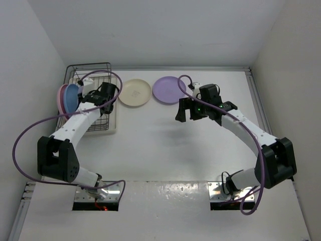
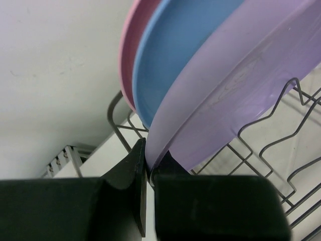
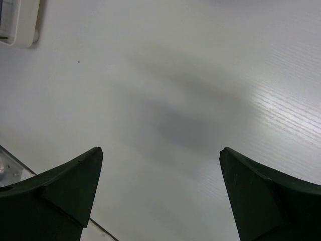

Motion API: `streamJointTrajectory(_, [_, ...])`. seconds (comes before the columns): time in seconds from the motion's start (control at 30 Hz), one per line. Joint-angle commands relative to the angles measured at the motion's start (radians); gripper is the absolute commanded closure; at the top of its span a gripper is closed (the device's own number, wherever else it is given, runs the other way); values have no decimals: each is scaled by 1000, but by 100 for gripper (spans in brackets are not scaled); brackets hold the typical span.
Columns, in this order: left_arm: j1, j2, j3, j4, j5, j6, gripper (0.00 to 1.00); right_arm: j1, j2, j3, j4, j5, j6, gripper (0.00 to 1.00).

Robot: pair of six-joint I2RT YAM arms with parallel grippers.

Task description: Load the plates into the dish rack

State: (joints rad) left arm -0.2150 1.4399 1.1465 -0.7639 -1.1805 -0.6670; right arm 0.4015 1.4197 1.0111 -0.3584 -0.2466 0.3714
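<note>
Left wrist view shows the left gripper (image 2: pixel 148 168) with its jaws clamped on the lower rim of a lilac plate (image 2: pixel 241 85). The plate is held on edge so it can stand between the prongs of the dish rack (image 1: pixel 89 65), right beside the blue plate (image 2: pixel 180 55) and the pink plate (image 2: pixel 131 55) already upright there. It looks close to seated, though I cannot tell whether it rests on the wires yet. The left arm stretches forward from its base, wrist over the rack. The cream plate (image 1: pixel 134 92) and the second lilac plate (image 1: pixel 169 89) lie flat on the table (image 3: pixel 200 75), waiting. The right arm bends inward, and the right gripper (image 3: pixel 160 150) hangs over bare table near them, jaws wide apart and holding nothing.
</note>
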Motion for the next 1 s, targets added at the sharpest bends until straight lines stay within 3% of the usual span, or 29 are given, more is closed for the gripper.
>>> streamJointTrajectory(0.0, [-6,-22,73,-23,-76,36,100,-4,-27,17,65,-10,-19,0])
streamJointTrajectory(0.2, [-15,-32,154,-23,-134,115,100,-4,-41,4,96,10,-6,0])
streamJointTrajectory(0.4, [-15,13,136,-23,-266,149,100,-7,-102,-88,188,23,29,0])
streamJointTrajectory(0.57, [8,65,157,-23,-287,161,100,-4,-143,-124,202,27,26,0])
streamJointTrajectory(0.97, [28,48,120,-32,-130,148,100,-10,-160,-138,176,36,24,0])
